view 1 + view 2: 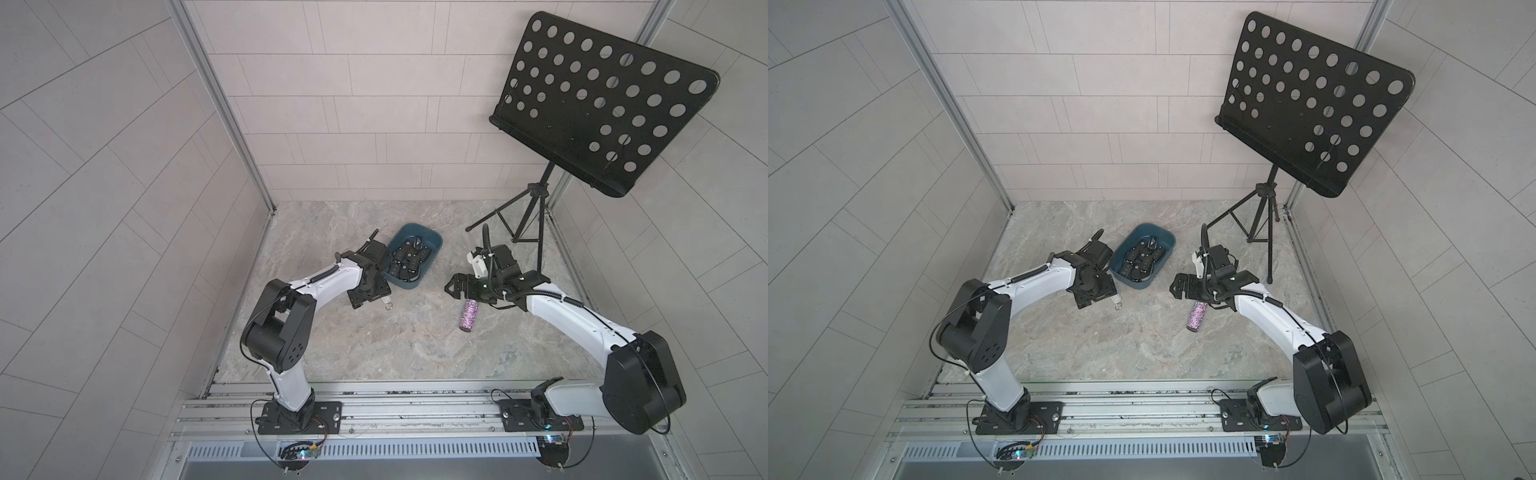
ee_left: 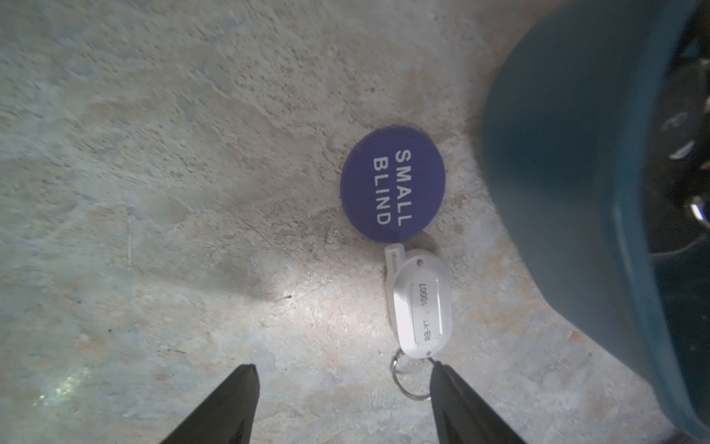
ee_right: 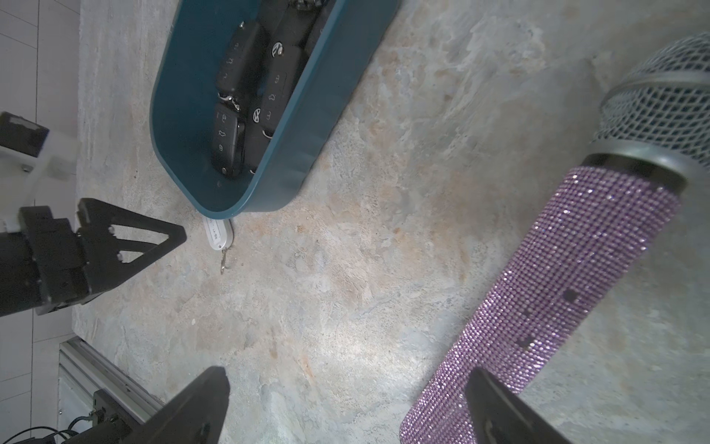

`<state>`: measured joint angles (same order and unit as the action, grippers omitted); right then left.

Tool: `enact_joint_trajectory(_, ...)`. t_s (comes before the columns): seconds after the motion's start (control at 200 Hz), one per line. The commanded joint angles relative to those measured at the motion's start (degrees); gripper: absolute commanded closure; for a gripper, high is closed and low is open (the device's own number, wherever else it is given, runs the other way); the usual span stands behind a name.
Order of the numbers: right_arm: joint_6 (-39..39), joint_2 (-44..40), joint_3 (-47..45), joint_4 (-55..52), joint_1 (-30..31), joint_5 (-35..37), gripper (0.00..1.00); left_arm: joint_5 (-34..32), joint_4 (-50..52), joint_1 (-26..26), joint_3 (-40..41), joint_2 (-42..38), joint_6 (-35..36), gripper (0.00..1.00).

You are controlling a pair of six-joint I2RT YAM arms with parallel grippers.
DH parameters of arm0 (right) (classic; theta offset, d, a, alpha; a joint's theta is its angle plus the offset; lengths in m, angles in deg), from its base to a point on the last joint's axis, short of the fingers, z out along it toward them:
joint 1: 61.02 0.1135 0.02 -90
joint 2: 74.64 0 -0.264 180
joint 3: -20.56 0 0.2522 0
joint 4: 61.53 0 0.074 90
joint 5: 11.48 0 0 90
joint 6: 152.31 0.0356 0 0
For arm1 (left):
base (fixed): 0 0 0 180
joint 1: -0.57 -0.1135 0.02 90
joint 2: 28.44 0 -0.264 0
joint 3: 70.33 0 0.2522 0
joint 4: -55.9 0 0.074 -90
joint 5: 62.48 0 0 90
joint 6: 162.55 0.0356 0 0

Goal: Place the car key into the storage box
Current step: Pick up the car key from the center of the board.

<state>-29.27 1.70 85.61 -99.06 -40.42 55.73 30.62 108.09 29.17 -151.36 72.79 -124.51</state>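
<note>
- Top views both show a mottled grey-beige stone-patterned bench (image 1: 374, 340) enclosed by pale tiled walls (image 1: 353, 104), with a ribbed aluminium rail (image 1: 395, 399) along the front carrying both arm bases.
- A black perforated music stand (image 1: 602, 104) on a tripod stands at the far right corner.
- The dark teal plastic storage box (image 1: 407, 285), rectangular with rounded corners, sits mid-bench between the arms. Its long axis runs diagonally, the near end toward the left arm and the far end toward the back wall.
- Black car keys (image 3: 246, 96) lie piled inside the box. In the right wrist view several lie roughly lengthwise along its long walls.
- A white oval key fob with a metal ring (image 2: 420, 303) lies on the bench just beside the box's near end, touching a round purple disc printed "SMALL BLIND" (image 2: 392, 188).
- The left gripper (image 2: 344, 367) hovers there, jaws parted and holding nothing, with one fingertip over the fob's ring.
- The right gripper (image 3: 349, 371) has its jaws spread wide and empty, beside a purple rhinestone microphone (image 3: 557, 288) lying on the bench.
</note>
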Motion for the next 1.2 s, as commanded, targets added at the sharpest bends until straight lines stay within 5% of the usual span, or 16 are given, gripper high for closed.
enact_joint_trajectory(0.0, -0.3, -1.7, -0.6, -0.2, 0.0, 1.1, 0.00, -1.9, -0.6, 0.6, -1.4, 1.1, -5.1, 0.22)
enact_joint_trajectory(0.74, -0.9, -3.1, -1.6, -0.3, -0.7, 1.5, 0.00, -4.9, -0.2, 3.5, -9.7, 11.1, -7.4, 0.27)
enact_joint_trajectory(1.196, -0.8, -2.4, -1.6, -0.2, -0.9, 1.5, 0.00, -4.6, -0.2, 3.6, -8.6, 12.3, -6.4, 0.57)
